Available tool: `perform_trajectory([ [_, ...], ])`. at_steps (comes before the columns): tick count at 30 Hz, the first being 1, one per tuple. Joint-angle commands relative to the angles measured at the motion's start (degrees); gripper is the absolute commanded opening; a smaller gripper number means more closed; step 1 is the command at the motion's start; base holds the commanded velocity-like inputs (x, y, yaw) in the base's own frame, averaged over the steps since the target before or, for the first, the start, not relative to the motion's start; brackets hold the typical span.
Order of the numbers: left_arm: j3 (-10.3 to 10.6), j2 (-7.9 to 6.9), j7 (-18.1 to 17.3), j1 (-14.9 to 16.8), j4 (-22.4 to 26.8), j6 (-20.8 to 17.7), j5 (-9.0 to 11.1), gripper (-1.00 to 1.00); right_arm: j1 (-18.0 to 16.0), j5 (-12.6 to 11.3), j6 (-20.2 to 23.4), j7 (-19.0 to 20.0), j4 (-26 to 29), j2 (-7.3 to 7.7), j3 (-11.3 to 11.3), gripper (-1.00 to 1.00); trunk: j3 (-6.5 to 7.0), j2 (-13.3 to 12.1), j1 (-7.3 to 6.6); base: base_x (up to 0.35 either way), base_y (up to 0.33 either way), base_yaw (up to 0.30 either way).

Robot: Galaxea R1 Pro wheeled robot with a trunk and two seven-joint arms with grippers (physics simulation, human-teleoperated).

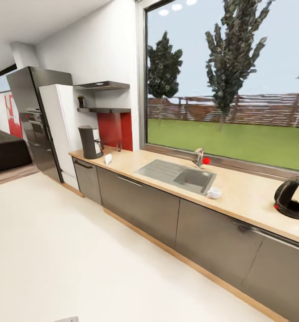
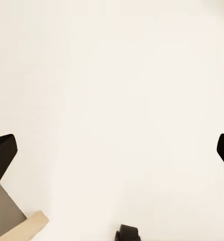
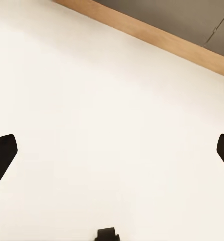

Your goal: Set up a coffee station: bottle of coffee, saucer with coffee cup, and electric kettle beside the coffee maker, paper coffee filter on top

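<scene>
The kitchen countertop [image 1: 238, 197] runs along the window wall. At its far left end stands the tall grey coffee maker [image 1: 89, 142], with a small white thing [image 1: 108, 158] beside it that is too small to name. The bottle of coffee [image 1: 81, 102] stands on the lower kitchen shelf [image 1: 105, 110] above. The white coffee cup [image 1: 214, 192] sits by the sink's near corner. The electric kettle [image 1: 294, 197] is at the counter's right end. I cannot make out the saucer. My left gripper [image 2: 112, 150] and right gripper [image 3: 112, 150] hang open over the pale floor, holding nothing.
A steel sink [image 1: 176, 175] with a tap [image 1: 199, 158] is set in the middle of the counter. A white fridge [image 1: 62, 129] and a dark oven tower [image 1: 35, 120] stand left of the counter. A wooden plinth [image 3: 157, 37] runs under the grey cabinets.
</scene>
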State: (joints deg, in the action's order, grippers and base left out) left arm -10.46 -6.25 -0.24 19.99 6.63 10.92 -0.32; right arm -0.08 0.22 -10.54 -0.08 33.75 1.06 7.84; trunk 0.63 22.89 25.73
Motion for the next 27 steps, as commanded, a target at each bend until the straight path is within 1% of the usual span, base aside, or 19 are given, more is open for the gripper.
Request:
perform_trajectory([
  [1,-0.2,0.01,0.0,0.0,-0.1,0.2,0.0,1.00,0.0,0.0,-0.2,0.0,0.0,-0.01,0.1,1.00,-0.02,0.0,0.05,0.335,0.000,0.277],
  [10,-0.2,0.01,0.0,0.0,-0.1,0.3,0.0,1.00,0.0,0.0,-0.2,0.0,0.0,-0.01,0.0,1.00,-0.02,0.0,0.05,0.335,0.051,0.277],
  [22,-0.2,0.01,0.0,0.0,-0.1,0.3,0.0,1.00,0.0,0.0,-0.3,0.0,0.0,-0.01,0.0,1.00,-0.02,0.0,0.05,0.335,0.004,0.277],
  [27,-0.2,0.01,0.0,0.0,-0.1,0.3,0.0,1.00,0.0,0.0,-0.3,0.2,0.1,-0.01,0.0,1.00,-0.02,0.0,0.05,0.335,0.000,0.126],
])
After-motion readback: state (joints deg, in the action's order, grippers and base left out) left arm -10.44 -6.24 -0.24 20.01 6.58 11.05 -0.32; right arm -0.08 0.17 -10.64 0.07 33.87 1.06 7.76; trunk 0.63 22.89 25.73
